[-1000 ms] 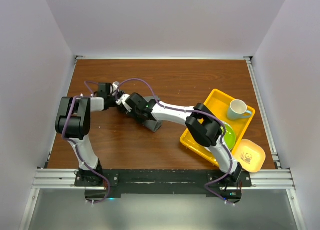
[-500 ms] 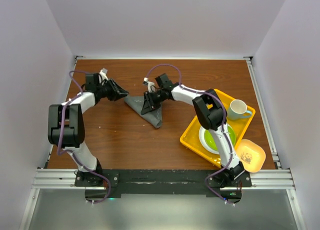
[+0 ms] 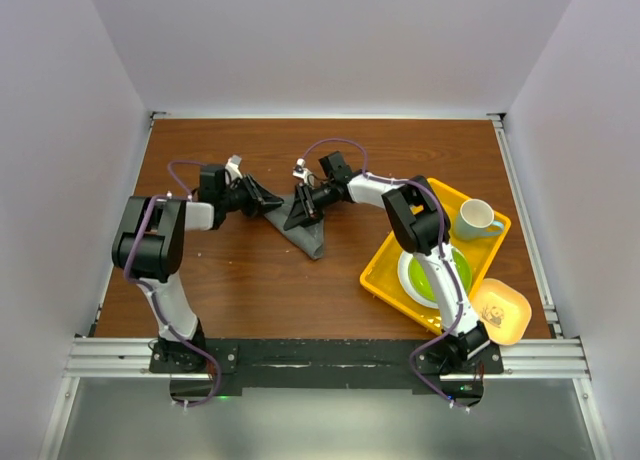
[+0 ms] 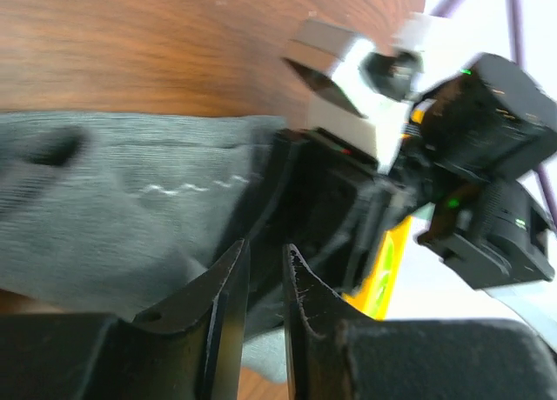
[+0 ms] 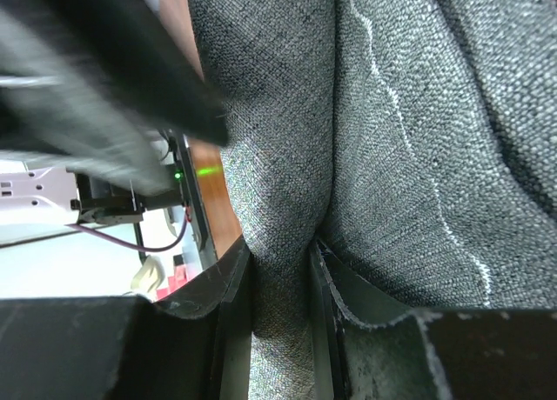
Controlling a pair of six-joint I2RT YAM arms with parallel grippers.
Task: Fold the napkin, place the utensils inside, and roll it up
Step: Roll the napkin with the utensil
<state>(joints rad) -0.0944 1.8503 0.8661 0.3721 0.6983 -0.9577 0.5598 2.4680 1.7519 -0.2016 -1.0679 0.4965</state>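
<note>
- The napkin (image 3: 311, 236) lay bunched in a grey wedge on the counter (image 3: 240, 280), left of centre and apart from the yellow tray (image 3: 432, 190).
- Your right gripper (image 5: 280, 259) had its jaws pinched on a ridge of napkin, and cloth filled its wrist view.
- Your left gripper (image 3: 268, 201) sat at the napkin's left corner with its jaws narrow. Whether cloth lay between them could not be told.
- No utensil showed in any view.
- The step looked like spreading the cloth flat for the fold. It called for you to draw both ends apart evenly, low over the counter, until the pale stitched line ran straight.
- A one-sided pull risked dragging the whole bundle instead of opening it.
</note>
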